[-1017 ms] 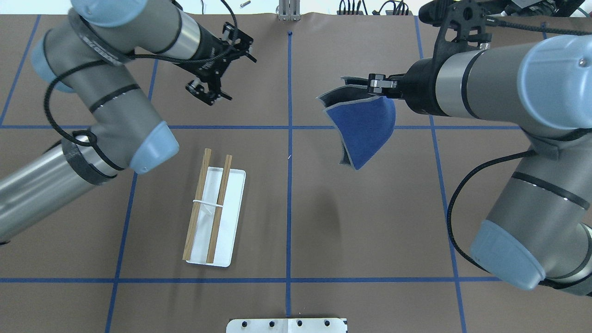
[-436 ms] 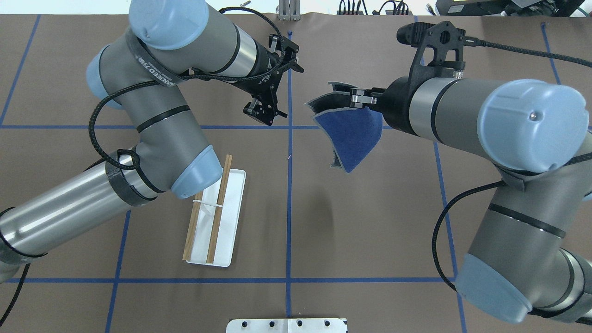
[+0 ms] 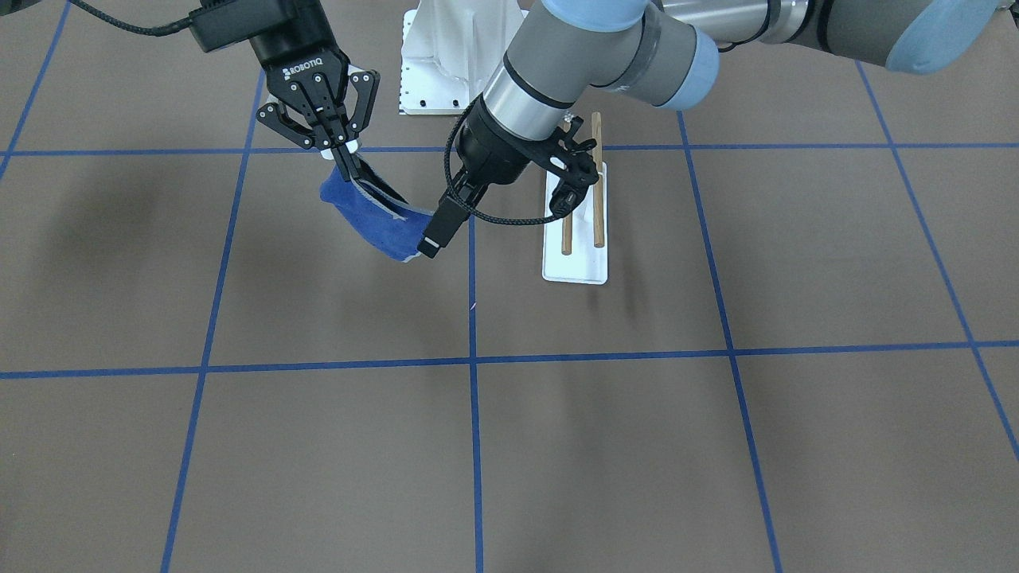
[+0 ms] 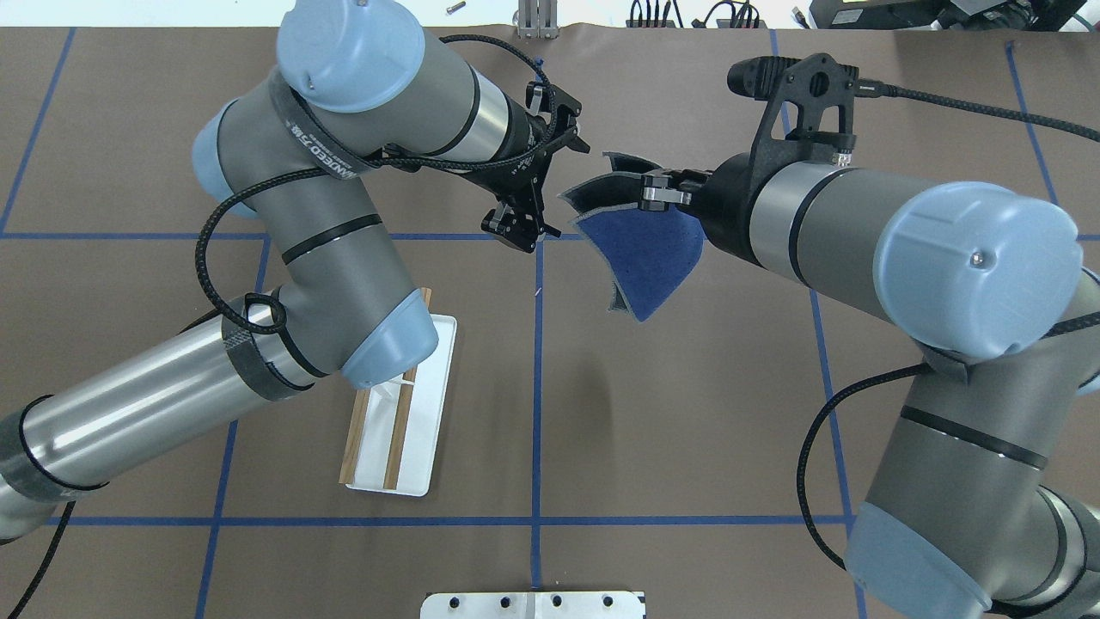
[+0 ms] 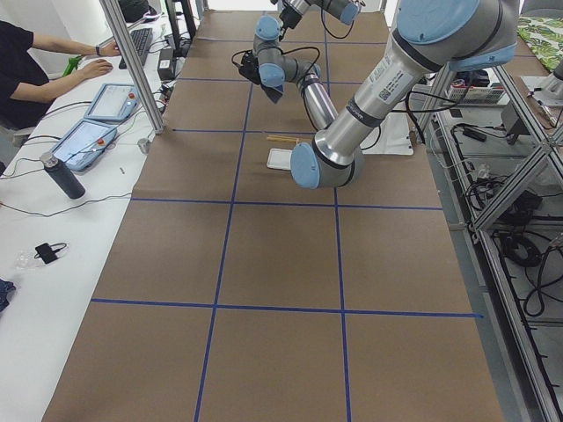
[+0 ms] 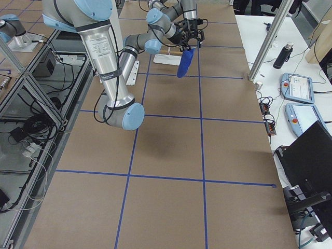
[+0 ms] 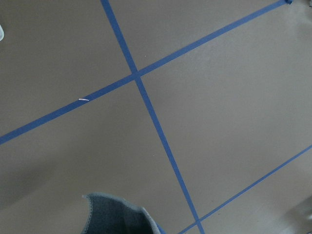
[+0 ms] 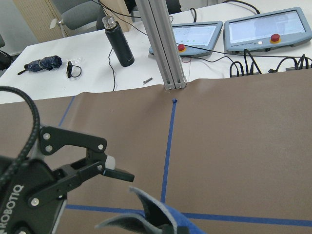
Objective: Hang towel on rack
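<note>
My right gripper [image 4: 653, 191] [image 3: 346, 155] is shut on the top edge of the royal-blue towel [image 4: 644, 258] [image 3: 374, 219], which hangs folded in the air above the table's far centre. My left gripper [image 4: 522, 232] [image 3: 430, 239] is open and empty, just left of the towel and close to its lower corner. In the right wrist view its fingers [image 8: 112, 173] stand beside the towel's grey edge [image 8: 156, 214]. The left wrist view shows mostly the taped table and a towel corner [image 7: 117, 217]. The rack [image 4: 404, 421] [image 3: 581, 231] stands on the left half, its far end hidden under my left elbow.
The white robot pedestal [image 4: 533, 604] [image 3: 454, 56] is at the near edge. Blue tape lines cross the brown table [image 4: 687, 430]. Beyond the far edge stand an aluminium post [image 8: 161, 44], a black bottle [image 8: 119, 41] and tablets [image 8: 265, 27].
My left arm has swung right, carrying its open gripper from the far left to just beside the towel. My right gripper has shifted a little left with the towel.
</note>
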Controlling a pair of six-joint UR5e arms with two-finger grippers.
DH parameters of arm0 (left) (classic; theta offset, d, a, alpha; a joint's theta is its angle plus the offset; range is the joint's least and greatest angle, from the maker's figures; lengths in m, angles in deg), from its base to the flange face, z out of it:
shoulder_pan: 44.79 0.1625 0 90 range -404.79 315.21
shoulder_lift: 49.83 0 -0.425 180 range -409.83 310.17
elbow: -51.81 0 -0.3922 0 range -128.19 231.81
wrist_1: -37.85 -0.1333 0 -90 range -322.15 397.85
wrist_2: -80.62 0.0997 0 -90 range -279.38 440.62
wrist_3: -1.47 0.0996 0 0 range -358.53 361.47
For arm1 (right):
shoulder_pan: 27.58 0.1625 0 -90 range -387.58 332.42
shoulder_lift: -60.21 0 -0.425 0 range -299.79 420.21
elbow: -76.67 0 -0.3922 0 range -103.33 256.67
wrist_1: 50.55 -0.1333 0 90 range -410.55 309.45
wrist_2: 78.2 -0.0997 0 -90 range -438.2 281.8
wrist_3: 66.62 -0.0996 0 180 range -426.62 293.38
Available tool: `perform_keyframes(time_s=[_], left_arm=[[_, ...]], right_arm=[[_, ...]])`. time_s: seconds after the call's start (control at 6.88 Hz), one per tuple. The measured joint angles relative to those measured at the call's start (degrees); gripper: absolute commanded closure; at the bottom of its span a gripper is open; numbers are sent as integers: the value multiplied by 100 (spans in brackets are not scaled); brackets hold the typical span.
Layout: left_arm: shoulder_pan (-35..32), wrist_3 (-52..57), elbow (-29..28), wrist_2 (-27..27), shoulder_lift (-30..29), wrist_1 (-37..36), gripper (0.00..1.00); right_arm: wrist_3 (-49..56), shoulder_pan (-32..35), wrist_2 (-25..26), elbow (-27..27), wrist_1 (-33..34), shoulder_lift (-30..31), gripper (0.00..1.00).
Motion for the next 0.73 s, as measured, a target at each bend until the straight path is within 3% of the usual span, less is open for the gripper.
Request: perform_keyframes(time_s=[0.15, 0.44, 0.58, 0.73], left_arm=[[36, -40, 21, 5, -14, 1, 20], [65, -56, 60, 7, -20, 2, 87], [67, -47, 112, 5, -6, 2, 100], [68, -25, 186, -3, 19, 2, 100]], right_arm=[[5, -20, 51, -3, 0, 0, 100], [8, -40, 112, -7, 0, 5, 100], [8, -43, 122, -6, 0, 10, 100], [8, -48, 126, -6, 0, 14, 100]])
